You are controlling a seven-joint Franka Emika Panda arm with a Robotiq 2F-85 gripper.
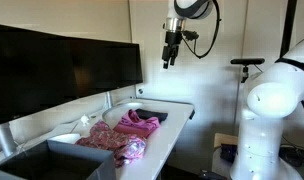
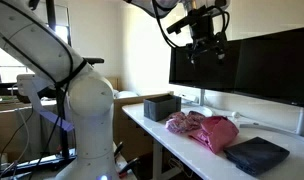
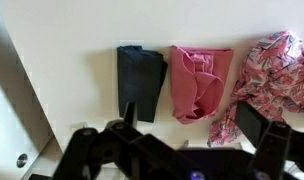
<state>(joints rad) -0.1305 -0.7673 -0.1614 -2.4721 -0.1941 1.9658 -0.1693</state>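
The jaws stand wide open and hold nothing. The gripper (image 1: 171,50) hangs high in the air, well above the table (image 1: 177,128), and touches none of the things below.

In the wrist view the gripper (image 3: 195,138) comes in from the bottom edge, its two black fingers (image 3: 125,128) spread far apart. Three pieces of clothing lie in a row on the white table beyond them. On the left is a dark cloth (image 3: 140,85), folded into a narrow upright strip. Just beside it, with a thin gap of table between, lies a pink cloth (image 3: 199,85), folded roughly square and sitting about midway between the fingers. To its right is a patterned cloth (image 3: 274,68) in red and pink, crumpled, with its lower edge reaching the pink one.

In an exterior view a grey box (image 1: 52,160) stands at the near left end of the table. Past it come the patterned cloth (image 1: 117,143), the pink cloth (image 1: 138,124) and the dark cloth (image 1: 155,116). Dark monitors (image 1: 62,65) line the wall behind.

In an exterior view from the opposite end, the robot's white body (image 2: 87,110) stands at the left. Then come the box (image 2: 162,105), the pink heap (image 2: 204,128) and the dark cloth (image 2: 257,153), with the gripper (image 2: 206,42) up in front of a monitor (image 2: 257,65).
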